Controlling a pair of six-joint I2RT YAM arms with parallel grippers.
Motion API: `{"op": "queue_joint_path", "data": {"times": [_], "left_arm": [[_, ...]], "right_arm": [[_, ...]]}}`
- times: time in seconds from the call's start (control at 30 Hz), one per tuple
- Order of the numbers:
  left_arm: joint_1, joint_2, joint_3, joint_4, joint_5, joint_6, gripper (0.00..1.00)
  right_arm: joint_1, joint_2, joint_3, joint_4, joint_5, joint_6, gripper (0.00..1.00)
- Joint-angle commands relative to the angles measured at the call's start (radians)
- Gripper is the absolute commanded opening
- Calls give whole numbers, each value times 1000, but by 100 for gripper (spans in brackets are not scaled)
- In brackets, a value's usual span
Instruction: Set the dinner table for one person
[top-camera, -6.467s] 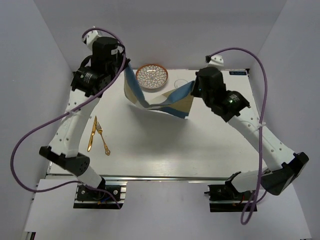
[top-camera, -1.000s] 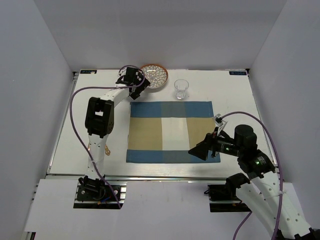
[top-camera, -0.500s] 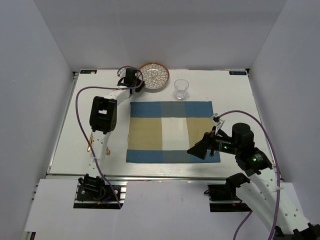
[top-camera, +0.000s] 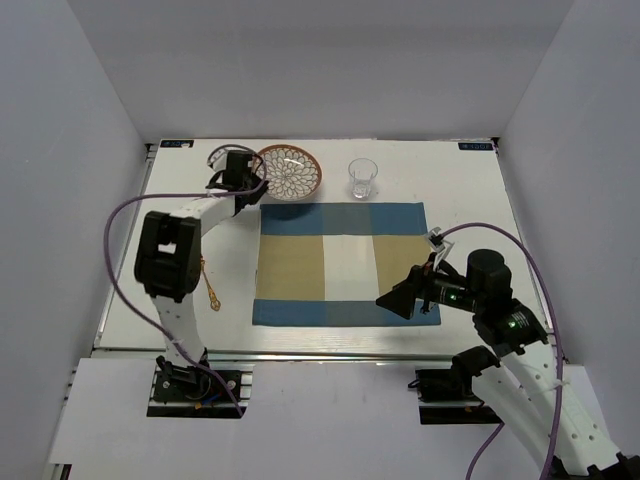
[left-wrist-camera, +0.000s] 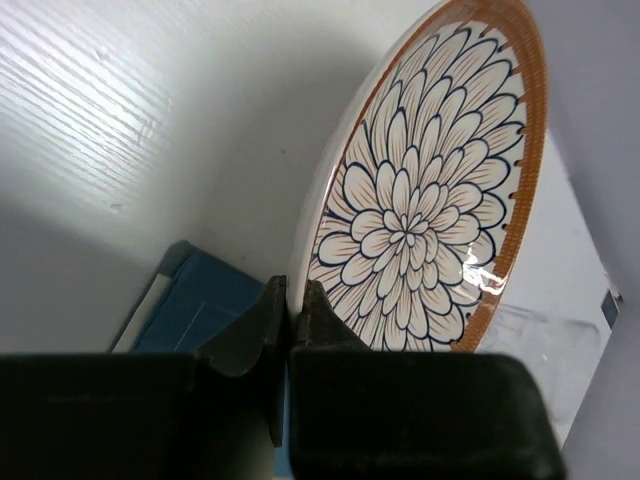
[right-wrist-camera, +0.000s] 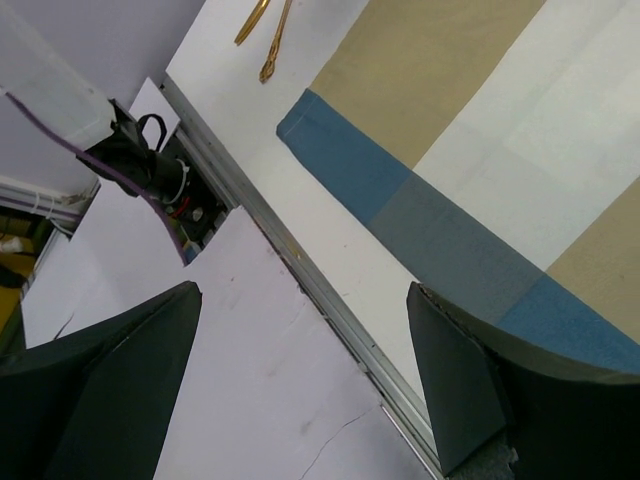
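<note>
The floral plate with an orange rim (top-camera: 290, 172) is at the back left of the white dinner table (top-camera: 470, 200). My left gripper (top-camera: 243, 178) is shut on its left rim. In the left wrist view the plate (left-wrist-camera: 420, 200) stands tilted, its edge pinched at the left gripper (left-wrist-camera: 290, 297). The blue-and-tan placemat (top-camera: 340, 262) lies flat mid-table. A clear glass (top-camera: 363, 178) stands just behind it. My right gripper (top-camera: 400, 298) hovers open over the mat's near right corner, holding nothing; in its own view the right gripper (right-wrist-camera: 300, 370) spans the table rail (right-wrist-camera: 330, 300).
Gold cutlery (top-camera: 211, 291) lies left of the placemat, partly hidden under the left arm, and also shows as cutlery (right-wrist-camera: 265, 30) in the right wrist view. Grey walls close in the table on three sides. The mat's blue corner (left-wrist-camera: 200, 305) sits just below the plate.
My left gripper closed on the plate's rim, and the plate has since shifted left and toward the near side, tilting up. The right arm has moved toward the near side and down, and its gripper has opened.
</note>
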Motion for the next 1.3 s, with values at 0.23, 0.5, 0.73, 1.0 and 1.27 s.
{"op": "queue_joint_path", "data": {"times": [0.23,0.5,0.73,1.0,1.27], "left_arm": [[-11,-403,21,-22,314,174,0],[-122,-413,-187,16,631,162,0],[-225,-502,-365,37,593,206,0],[-289,-466,-436,142,573,278,0],[-289,-393,-465,231,545,297,0]], "right_arm": [[-4,-59,-43,23,95,29,89],[-6,-110,122,-147,290,-15,89],[-3,-142,205,-280,391,-18,89],[-4,-165,201,-325,376,-16,89],[-3,-176,196,-345,368,-26,89]]}}
